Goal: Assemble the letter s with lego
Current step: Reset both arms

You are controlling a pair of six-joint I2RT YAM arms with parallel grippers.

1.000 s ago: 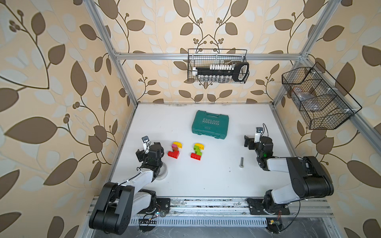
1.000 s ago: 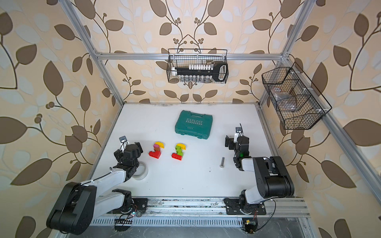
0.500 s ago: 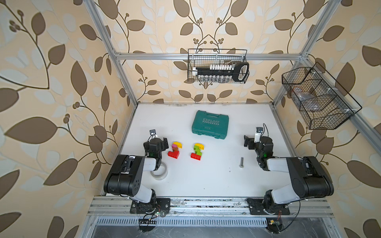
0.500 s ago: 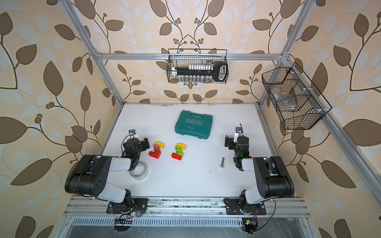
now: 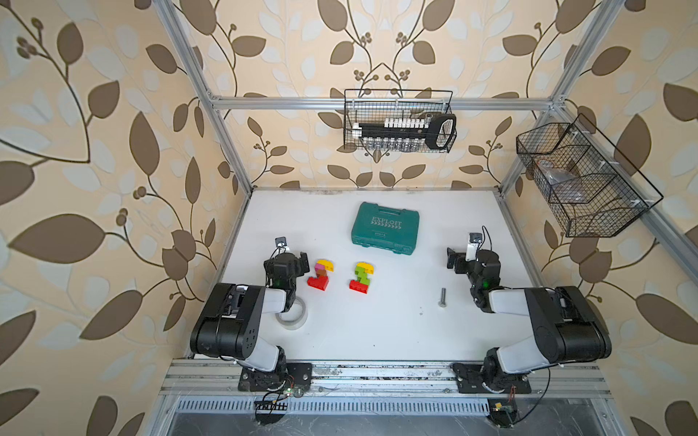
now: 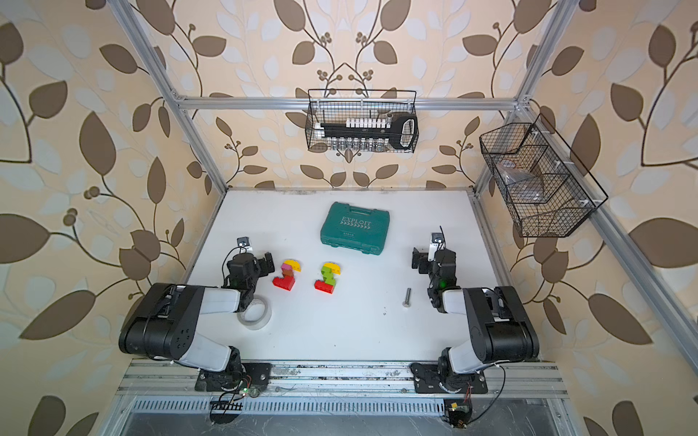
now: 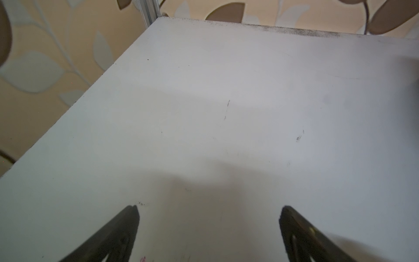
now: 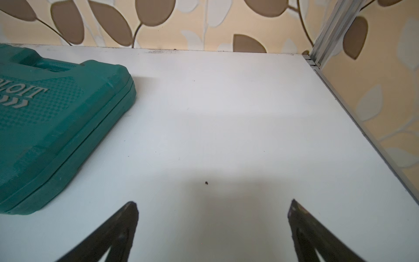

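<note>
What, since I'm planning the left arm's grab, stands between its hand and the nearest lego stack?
Nothing visible: only bare white table separates the open left hand from the yellow, pink, brown and red plastic brick stack.

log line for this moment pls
left gripper: open, empty | right gripper: open, empty | pink-brown lego build, green lego build: s-like, on table, unheld

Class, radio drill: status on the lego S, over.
Left gripper, right gripper open, empty. Pink-and-brown plastic brick figure, green plastic brick figure built. Grey metal bolt clear.
</note>
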